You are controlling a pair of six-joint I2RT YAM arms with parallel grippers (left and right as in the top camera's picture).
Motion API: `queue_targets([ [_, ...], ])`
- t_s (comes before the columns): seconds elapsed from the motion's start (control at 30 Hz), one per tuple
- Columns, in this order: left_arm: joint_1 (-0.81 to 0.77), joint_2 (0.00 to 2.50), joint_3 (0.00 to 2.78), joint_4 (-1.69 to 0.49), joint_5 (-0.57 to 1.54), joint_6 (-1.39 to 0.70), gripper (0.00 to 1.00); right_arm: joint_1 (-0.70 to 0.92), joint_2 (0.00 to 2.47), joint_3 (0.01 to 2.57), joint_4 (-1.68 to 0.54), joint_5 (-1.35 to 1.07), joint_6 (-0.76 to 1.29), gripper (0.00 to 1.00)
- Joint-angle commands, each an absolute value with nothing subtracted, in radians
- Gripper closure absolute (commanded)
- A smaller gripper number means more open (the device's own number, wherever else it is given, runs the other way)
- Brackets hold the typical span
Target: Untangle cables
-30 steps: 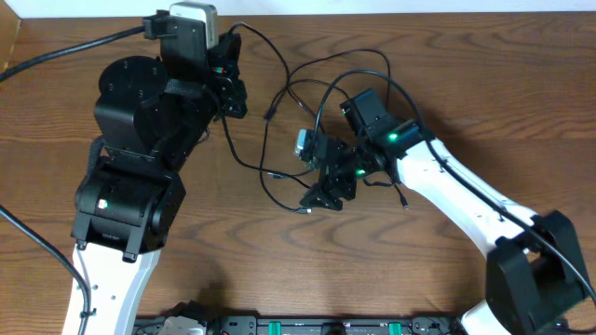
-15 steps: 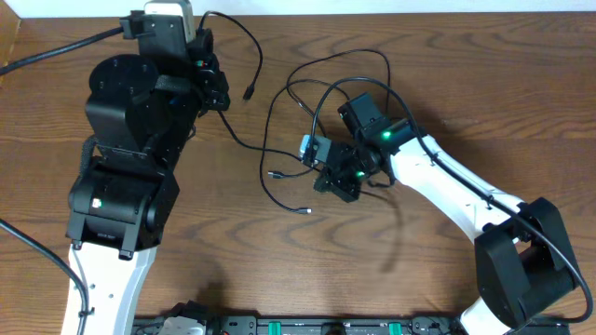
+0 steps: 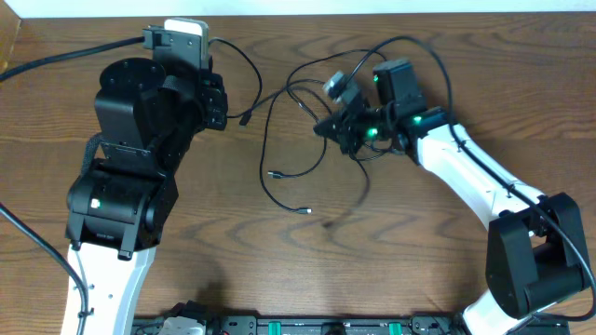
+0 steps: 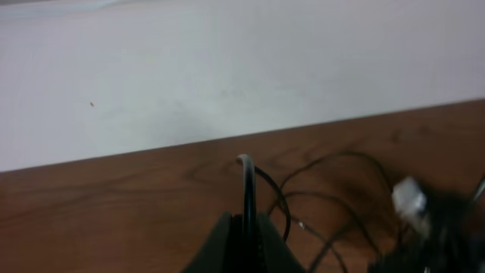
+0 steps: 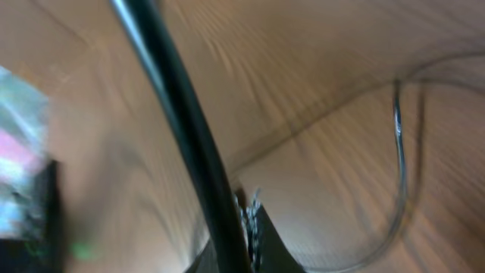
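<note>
Several thin black cables (image 3: 296,89) lie in overlapping loops on the brown table, with loose ends trailing to small plugs (image 3: 273,174) nearer the front. My left gripper (image 3: 216,102) is at the back left, shut on one black cable (image 4: 247,186) that arches up out of its jaws. Over the tangle, my right gripper (image 3: 343,130) is shut on another black cable (image 5: 178,114), which runs slantwise across the right wrist view and out between the fingers (image 5: 261,235). A lifted strand (image 3: 363,191) hangs blurred below that gripper.
The wooden table (image 3: 428,242) ends at a white wall along the back (image 4: 227,68). A thick black arm wire (image 3: 65,54) runs off the back left. A dark rail (image 3: 307,326) lines the front edge. Another plug end (image 3: 306,210) lies in the middle.
My right gripper has shut on a cable and swung from the middle of the tangle toward the back, lifting strands. The left gripper stayed shut, shifting only slightly with its cable.
</note>
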State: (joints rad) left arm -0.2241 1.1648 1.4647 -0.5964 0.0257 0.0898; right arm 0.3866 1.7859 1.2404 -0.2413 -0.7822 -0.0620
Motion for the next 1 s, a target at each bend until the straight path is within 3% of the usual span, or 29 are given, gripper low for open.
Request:
queue_targets([
  [0.0, -0.219, 1.156, 1.478, -0.639, 0.156, 0.238, 0.92, 0.366, 1.784, 1.247, -0.083, -1.075, 0.176, 0.99],
  [0.13, -0.219, 1.156, 1.477, -0.693, 0.325, 0.327, 0.93, 0.37, 1.784, 1.247, 0.077, -1.092, 0.221, 0.99],
  [0.63, -0.219, 1.156, 1.477, -0.727, 0.582, 0.333, 0.93, 0.408, 1.784, 1.247, 0.356, -1.091, 0.224, 0.99],
  [0.97, -0.22, 1.156, 1.477, -0.75, 0.627, 0.332, 0.93, 0.408, 1.784, 1.247, 0.435, -1.061, 0.224, 0.93],
])
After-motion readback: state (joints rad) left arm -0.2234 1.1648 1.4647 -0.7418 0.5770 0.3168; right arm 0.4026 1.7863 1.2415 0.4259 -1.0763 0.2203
